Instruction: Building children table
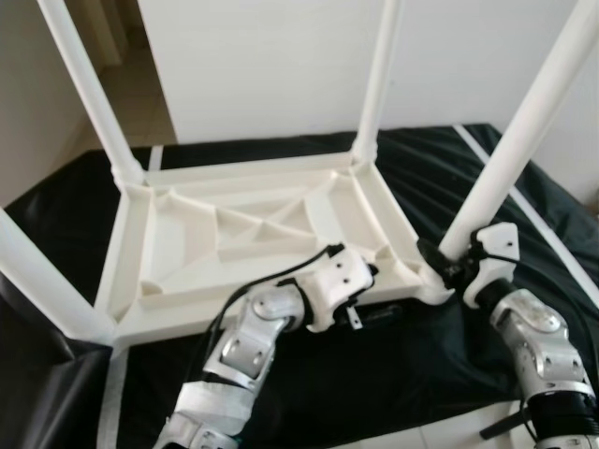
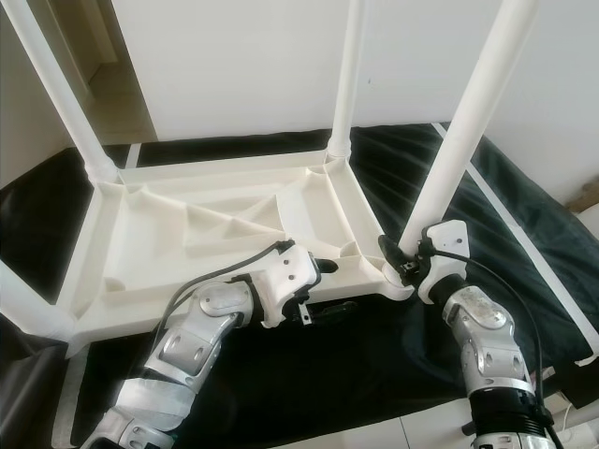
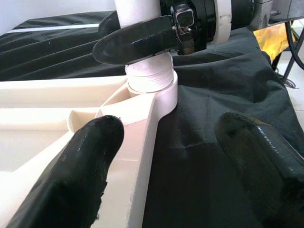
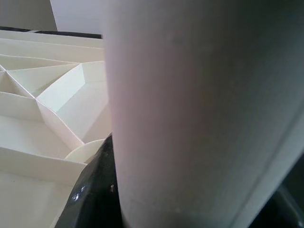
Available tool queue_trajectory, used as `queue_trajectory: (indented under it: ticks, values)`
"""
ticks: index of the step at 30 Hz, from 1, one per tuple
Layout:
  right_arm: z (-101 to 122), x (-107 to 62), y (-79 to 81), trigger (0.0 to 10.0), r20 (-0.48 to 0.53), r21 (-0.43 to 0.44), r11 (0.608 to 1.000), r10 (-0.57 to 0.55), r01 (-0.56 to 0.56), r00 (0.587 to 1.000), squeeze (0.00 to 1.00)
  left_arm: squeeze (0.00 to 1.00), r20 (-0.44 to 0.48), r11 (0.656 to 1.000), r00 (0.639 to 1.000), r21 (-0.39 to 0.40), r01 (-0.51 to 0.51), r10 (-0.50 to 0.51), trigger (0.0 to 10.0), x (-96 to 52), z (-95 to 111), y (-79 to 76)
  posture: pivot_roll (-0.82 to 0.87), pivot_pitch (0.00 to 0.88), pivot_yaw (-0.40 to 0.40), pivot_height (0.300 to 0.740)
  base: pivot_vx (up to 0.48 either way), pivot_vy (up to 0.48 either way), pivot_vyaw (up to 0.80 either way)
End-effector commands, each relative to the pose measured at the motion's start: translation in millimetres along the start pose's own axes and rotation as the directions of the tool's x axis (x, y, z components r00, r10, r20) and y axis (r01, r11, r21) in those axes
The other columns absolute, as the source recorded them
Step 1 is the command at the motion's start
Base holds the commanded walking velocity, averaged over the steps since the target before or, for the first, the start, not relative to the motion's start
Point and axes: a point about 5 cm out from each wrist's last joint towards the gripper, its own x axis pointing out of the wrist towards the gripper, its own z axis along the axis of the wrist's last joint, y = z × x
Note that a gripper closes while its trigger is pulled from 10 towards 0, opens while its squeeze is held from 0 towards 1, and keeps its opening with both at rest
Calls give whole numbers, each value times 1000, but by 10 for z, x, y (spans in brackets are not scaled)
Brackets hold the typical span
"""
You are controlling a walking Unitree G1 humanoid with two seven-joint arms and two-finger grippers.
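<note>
Black cloth [image 1: 393, 374] – upturned table [image 1: 187, 234], right gripper [image 2: 404, 257] clasping leg [image 2: 468, 131]

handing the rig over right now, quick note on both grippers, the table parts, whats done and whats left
Right gripper: shut on the near-right leg, low by its corner socket.
Left gripper: open, fingers straddling the tabletop edge near that corner.
Tabletop lies upside down on the black cloth; all four legs stand in their corners.
Left: the near-right leg's threads show above the socket, so probably finish screwing, then flip the table.
</note>
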Motion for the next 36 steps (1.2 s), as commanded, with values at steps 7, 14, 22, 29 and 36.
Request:
queue_trajectory:
  ticks: [7,14,22,29,36]
  values:
    - [-72,1,74,10000,-21,95,995,-16,18,1000,0,0,-11,997,997,-1,-78,78,10000,16,-22,54,-64,0,-29,740,0,0,0]
    - [-81,40,132,10000,-44,75,993,-83,87,996,0,0,-13,994,994,-7,-110,110,10000,22,-46,89,-72,0,-27,740,0,0,0]
    - [-42,95,317,10000,-42,115,963,-241,244,970,0,0,-71,960,958,-14,-280,279,10000,7,-95,324,-72,0,-24,740,0,0,0]
    - [-105,100,414,10000,-94,142,913,-373,383,923,0,0,-70,958,957,-28,-286,283,10000,0,-101,355,-74,0,-21,740,0,0,0]
    - [-120,95,581,10000,-138,203,789,-563,580,815,0,0,-22,970,973,-73,-231,230,10000,13,-20,323,-73,0,-20,740,0,0,0]
